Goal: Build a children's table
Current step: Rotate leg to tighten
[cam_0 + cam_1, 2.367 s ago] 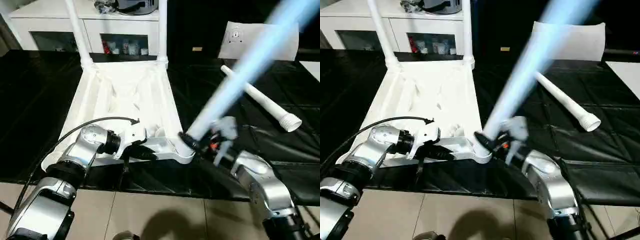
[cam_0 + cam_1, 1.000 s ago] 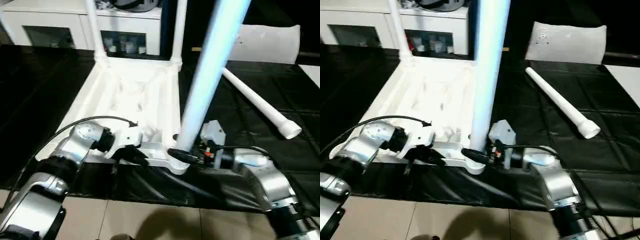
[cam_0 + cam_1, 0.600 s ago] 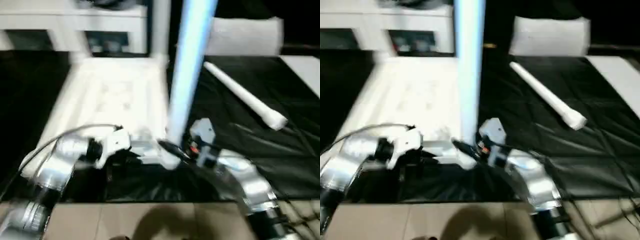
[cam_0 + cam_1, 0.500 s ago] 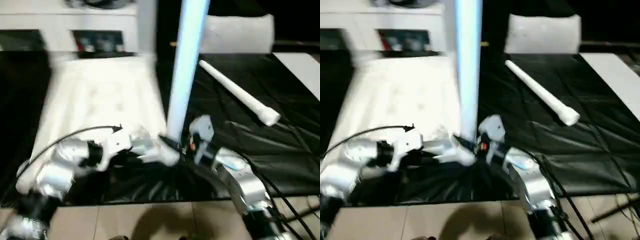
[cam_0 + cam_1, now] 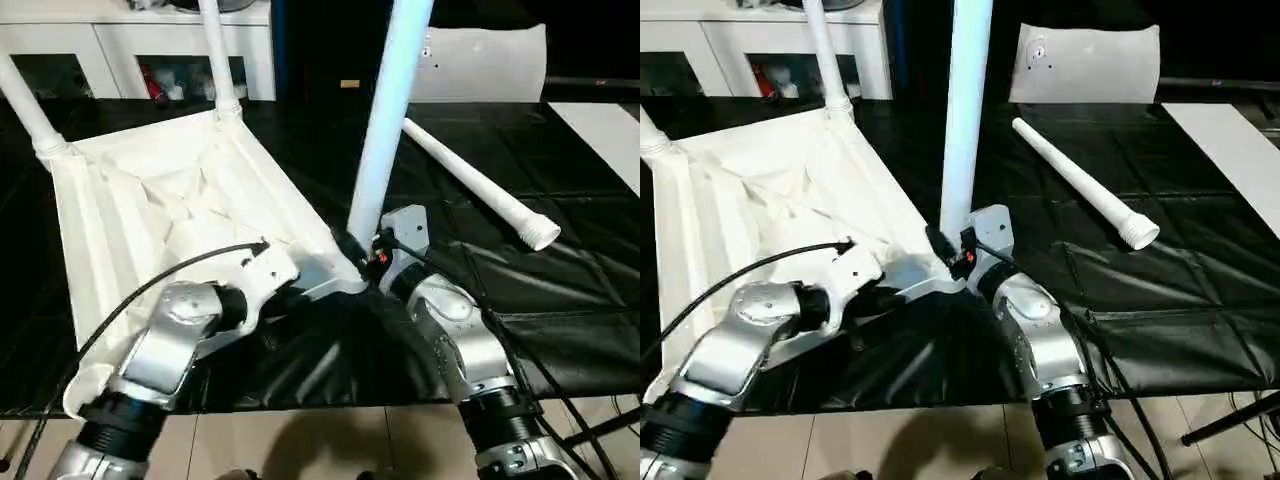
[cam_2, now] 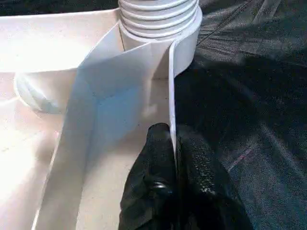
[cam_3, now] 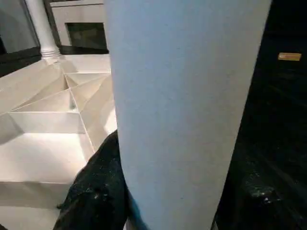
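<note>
While the left gripper [image 6: 175, 158] pinches the tabletop [image 5: 150, 190] rim beside the corner socket, the right gripper [image 5: 362, 252] clasps the third leg [image 5: 385, 120], upright in it; next, probably twisting it home.

Lighting bright, from overhead. The white tabletop [image 5: 170, 200] is overexposed, its ribs washed out. The upright leg [image 5: 385, 120] reads bluish-white. The black sheet [image 5: 1160, 300] shows soft sheen on its creases. Shadows fall on the floor [image 5: 300, 445] below the arms. Head views sharp, no motion blur. In the right wrist view the leg is close and soft-focused.
</note>
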Available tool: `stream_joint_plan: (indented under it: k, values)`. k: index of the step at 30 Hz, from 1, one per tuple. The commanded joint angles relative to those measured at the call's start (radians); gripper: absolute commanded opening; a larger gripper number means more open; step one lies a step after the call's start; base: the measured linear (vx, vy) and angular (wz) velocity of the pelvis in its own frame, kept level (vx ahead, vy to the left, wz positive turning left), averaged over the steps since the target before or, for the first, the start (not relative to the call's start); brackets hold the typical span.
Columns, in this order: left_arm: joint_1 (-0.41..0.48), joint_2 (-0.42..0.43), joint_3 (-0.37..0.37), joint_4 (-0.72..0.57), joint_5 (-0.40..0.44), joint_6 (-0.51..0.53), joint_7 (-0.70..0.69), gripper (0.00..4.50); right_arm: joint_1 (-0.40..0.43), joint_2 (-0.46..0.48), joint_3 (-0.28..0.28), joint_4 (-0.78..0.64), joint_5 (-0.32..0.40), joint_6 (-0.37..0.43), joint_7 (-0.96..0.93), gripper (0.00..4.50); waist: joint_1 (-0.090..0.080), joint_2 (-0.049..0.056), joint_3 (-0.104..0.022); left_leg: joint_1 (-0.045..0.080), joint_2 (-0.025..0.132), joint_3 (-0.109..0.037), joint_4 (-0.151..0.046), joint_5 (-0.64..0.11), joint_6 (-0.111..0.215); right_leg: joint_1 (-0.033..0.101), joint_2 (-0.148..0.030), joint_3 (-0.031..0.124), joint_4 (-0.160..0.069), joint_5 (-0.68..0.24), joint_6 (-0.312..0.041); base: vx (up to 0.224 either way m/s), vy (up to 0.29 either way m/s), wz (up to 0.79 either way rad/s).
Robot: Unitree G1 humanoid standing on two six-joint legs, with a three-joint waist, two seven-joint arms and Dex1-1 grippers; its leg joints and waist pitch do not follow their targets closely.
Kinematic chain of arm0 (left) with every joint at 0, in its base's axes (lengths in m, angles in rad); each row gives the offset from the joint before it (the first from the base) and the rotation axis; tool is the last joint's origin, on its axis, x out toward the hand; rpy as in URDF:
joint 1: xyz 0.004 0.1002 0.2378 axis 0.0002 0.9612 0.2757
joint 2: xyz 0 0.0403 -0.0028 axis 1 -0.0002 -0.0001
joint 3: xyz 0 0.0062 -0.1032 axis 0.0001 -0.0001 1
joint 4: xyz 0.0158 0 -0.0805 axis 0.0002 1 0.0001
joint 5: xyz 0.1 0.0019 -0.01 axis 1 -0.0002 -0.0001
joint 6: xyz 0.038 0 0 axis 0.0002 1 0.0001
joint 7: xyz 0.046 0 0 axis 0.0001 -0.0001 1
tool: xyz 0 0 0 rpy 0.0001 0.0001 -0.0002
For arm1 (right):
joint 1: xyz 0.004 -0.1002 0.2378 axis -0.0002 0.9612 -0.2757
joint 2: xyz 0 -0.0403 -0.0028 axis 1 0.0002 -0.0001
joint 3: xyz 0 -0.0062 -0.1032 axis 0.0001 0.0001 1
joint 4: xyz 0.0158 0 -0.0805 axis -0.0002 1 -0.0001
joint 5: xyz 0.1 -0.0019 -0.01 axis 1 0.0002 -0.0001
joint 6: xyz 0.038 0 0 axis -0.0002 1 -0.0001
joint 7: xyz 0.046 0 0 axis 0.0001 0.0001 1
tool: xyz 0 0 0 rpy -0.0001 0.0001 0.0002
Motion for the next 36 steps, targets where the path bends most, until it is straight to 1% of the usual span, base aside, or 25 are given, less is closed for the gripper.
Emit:
stream_joint_plan:
  k: [1,2,3,6,7,10,12,13,16,17,18,19,20,21,22,23,24,25,26,27,28,30,32,34,36]
  values:
    - [-0.011,-0.021,-0.067,-0.061,-0.025,0.008,-0.028,0.0,0.028,0.017,0.024,0.122,-0.001,0.091,-0.005,2.49,0.006,0.014,-0.038,0.009,0.049,-0.022,-0.069,-0.376,-0.008,0.027,-0.057,0.043,-0.087,-0.279,-0.16,0.0,0.0,0.0]
    - [-0.01,-0.02,-0.067,-0.063,-0.024,0.012,-0.028,0.0,0.025,0.019,0.024,0.128,0.0,0.089,-0.007,2.49,0.006,0.014,-0.038,0.009,0.049,-0.021,-0.069,-0.378,-0.008,0.027,-0.057,0.043,-0.088,-0.281,-0.159,0.0,0.0,0.0]
    - [-0.01,-0.02,-0.067,-0.063,-0.024,0.012,-0.028,0.0,0.025,0.019,0.024,0.128,0.0,0.089,-0.007,2.66,0.003,0.013,-0.039,0.01,0.048,-0.022,-0.067,-0.376,-0.009,0.028,-0.056,0.044,-0.087,-0.28,-0.164,0.0,0.0,0.0]
    - [-0.01,-0.018,-0.065,-0.063,-0.022,0.013,-0.028,0.0,0.018,0.018,0.021,0.139,-0.004,0.087,-0.011,2.78,0.009,0.015,-0.043,0.01,0.049,-0.018,-0.063,-0.331,-0.002,0.03,-0.055,0.044,-0.081,-0.201,-0.179,0.0,0.0,0.0]
    - [-0.011,-0.016,-0.066,-0.06,-0.02,0.009,-0.03,0.0,0.018,0.016,0.018,0.141,-0.003,0.088,-0.008,3.06,0.011,0.016,-0.045,0.009,0.05,-0.018,-0.062,-0.311,0.002,0.033,-0.055,0.043,-0.079,-0.167,-0.185,0.0,0.0,0.0]
    - [-0.022,-0.007,-0.063,-0.037,-0.024,-0.01,-0.031,0.0,0.037,0.002,0.01,0.118,0.002,0.09,0.005,3.17,0.016,0.018,-0.047,0.01,0.049,-0.016,-0.059,-0.283,0.01,0.037,-0.054,0.042,-0.074,-0.117,-0.198,0.0,0.0,0.0]
    - [-0.028,-0.002,-0.063,-0.026,-0.027,-0.017,-0.033,0.0,0.049,-0.006,0.006,0.103,0.006,0.092,0.015,3.39,0.019,0.017,-0.048,0.01,0.048,-0.015,-0.057,-0.267,0.014,0.039,-0.053,0.042,-0.073,-0.096,-0.202,0.0,0.0,0.0]
    - [-0.039,0.008,-0.059,-0.001,-0.029,-0.034,-0.038,0.0,0.077,-0.023,0.003,0.069,0.018,0.095,0.039,3.53,0.029,0.016,-0.053,0.011,0.048,-0.013,-0.053,-0.236,0.021,0.043,-0.054,0.042,-0.068,-0.053,-0.203,0.0,0.0,0.0]
    - [-0.05,0.02,-0.055,0.026,-0.031,-0.058,-0.043,0.0,0.111,-0.044,0.003,0.026,0.037,0.091,0.077,3.73,0.037,0.018,-0.055,0.011,0.048,-0.012,-0.048,-0.201,0.038,0.045,-0.055,0.04,-0.062,0.003,-0.212,0.0,0.0,0.0]
    - [-0.05,0.021,-0.055,0.027,-0.031,-0.059,-0.043,0.0,0.112,-0.045,0.003,0.024,0.037,0.091,0.078,3.85,0.037,0.017,-0.055,0.01,0.048,-0.013,-0.049,-0.197,0.04,0.047,-0.055,0.04,-0.061,0.007,-0.212,0.0,0.0,0.0]
    - [-0.058,0.029,-0.055,0.05,-0.03,-0.081,-0.055,0.0,0.138,-0.069,0.013,-0.013,0.048,0.088,0.119,3.97,0.037,0.022,-0.057,0.01,0.048,-0.014,-0.048,-0.196,0.039,0.048,-0.056,0.039,-0.059,0.008,-0.217,0.0,0.0,0.0]
    - [-0.071,0.043,-0.056,0.085,-0.029,-0.116,-0.074,0.0,0.178,-0.108,0.029,-0.07,0.064,0.083,0.184,4.05,0.043,0.022,-0.055,0.013,0.045,-0.012,-0.046,-0.208,0.045,0.046,-0.052,0.037,-0.069,-0.015,-0.207,0.0,0.0,0.0]
    - [-0.079,0.052,-0.057,0.11,-0.032,-0.14,-0.092,0.0,0.202,-0.136,0.035,-0.103,0.073,0.083,0.222,4.05,0.046,0.022,-0.057,0.017,0.049,-0.013,-0.045,-0.22,0.045,0.046,-0.054,0.038,-0.066,-0.02,-0.204,0.0,0.0,0.0]
    - [-0.086,0.06,-0.06,0.131,-0.034,-0.166,-0.11,0.0,0.216,-0.157,0.034,-0.122,0.078,0.079,0.245,4.1,0.051,0.02,-0.056,0.011,0.049,-0.013,-0.046,-0.224,0.049,0.05,-0.055,0.039,-0.065,-0.027,-0.2,0.0,0.0,0.0]
    - [-0.086,0.06,-0.06,0.131,-0.034,-0.166,-0.11,0.0,0.216,-0.157,0.034,-0.122,0.078,0.079,0.245,4.1,0.051,0.019,-0.054,0.01,0.049,-0.015,-0.05,-0.241,0.046,0.05,-0.057,0.037,-0.067,-0.061,-0.197,0.0,0.0,0.0]
    - [-0.094,0.073,-0.068,0.153,-0.034,-0.191,-0.132,0.0,0.22,-0.178,0.021,-0.132,0.085,0.077,0.262,4.18,0.048,0.018,-0.053,0.007,0.049,-0.017,-0.052,-0.25,0.042,0.051,-0.058,0.036,-0.069,-0.085,-0.196,0.0,0.0,0.0]
    - [-0.103,0.087,-0.078,0.176,-0.034,-0.22,-0.158,0.0,0.221,-0.2,0.005,-0.142,0.092,0.073,0.277,4.44,0.05,0.018,-0.053,0.01,0.048,-0.016,-0.052,-0.274,0.033,0.048,-0.059,0.036,-0.075,-0.152,-0.186,0.0,0.0,0.0]
    - [-0.117,0.104,-0.092,0.206,-0.035,-0.254,-0.192,0.0,0.216,-0.228,-0.013,-0.154,0.104,0.071,0.302,4.5,0.05,0.016,-0.054,0.013,0.048,-0.017,-0.051,-0.298,0.028,0.046,-0.059,0.036,-0.081,-0.206,-0.177,0.0,0.0,0.0]
    - [-0.118,0.104,-0.093,0.207,-0.035,-0.256,-0.193,0.0,0.216,-0.23,-0.014,-0.154,0.104,0.07,0.304,4.5,0.051,0.018,-0.054,0.014,0.05,-0.018,-0.052,-0.306,0.023,0.045,-0.06,0.037,-0.079,-0.22,-0.175,0.0,0.0,0.0]
    - [-0.134,0.124,-0.111,0.24,-0.036,-0.311,-0.24,0.0,0.205,-0.261,-0.031,-0.168,0.118,0.07,0.337,4.5,0.051,0.019,-0.051,0.015,0.051,-0.018,-0.054,-0.324,0.017,0.04,-0.06,0.037,-0.083,-0.241,-0.175,0.0,0.0,0.0]
    - [-0.14,0.131,-0.117,0.25,-0.038,-0.324,-0.261,0.0,0.199,-0.277,-0.036,-0.174,0.126,0.072,0.359,4.5,0.052,0.016,-0.054,0.018,0.051,-0.018,-0.053,-0.335,0.015,0.041,-0.061,0.037,-0.083,-0.255,-0.172,0.0,0.0,0.0]
    - [-0.153,0.14,-0.128,0.277,-0.046,-0.37,-0.306,0.0,0.191,-0.311,-0.036,-0.19,0.14,0.077,0.4,4.5,0.054,0.017,-0.055,0.018,0.052,-0.018,-0.052,-0.322,0.016,0.04,-0.061,0.039,-0.079,-0.225,-0.18,0.0,0.0,0.0]
    - [-0.159,0.144,-0.132,0.287,-0.053,-0.382,-0.331,0.0,0.185,-0.331,-0.031,-0.197,0.146,0.079,0.431,4.5,0.055,0.017,-0.057,0.019,0.053,-0.018,-0.05,-0.305,0.018,0.041,-0.061,0.037,-0.071,-0.179,-0.197,0.0,0.0,0.0]
    - [-0.179,0.155,-0.148,0.314,-0.064,-0.417,-0.397,0.0,0.17,-0.38,-0.009,-0.212,0.154,0.084,0.52,4.5,0.058,0.015,-0.06,0.017,0.052,-0.015,-0.045,-0.271,0.035,0.044,-0.062,0.037,-0.066,-0.123,-0.215,0.0,0.0,0.0]
    - [-0.187,0.159,-0.155,0.325,-0.069,-0.427,-0.422,0.0,0.163,-0.398,0.003,-0.215,0.156,0.084,0.555,4.5,0.062,0.015,-0.061,0.016,0.052,-0.014,-0.042,-0.249,0.048,0.046,-0.064,0.036,-0.063,-0.1,-0.225,0.0,0.0,0.0]
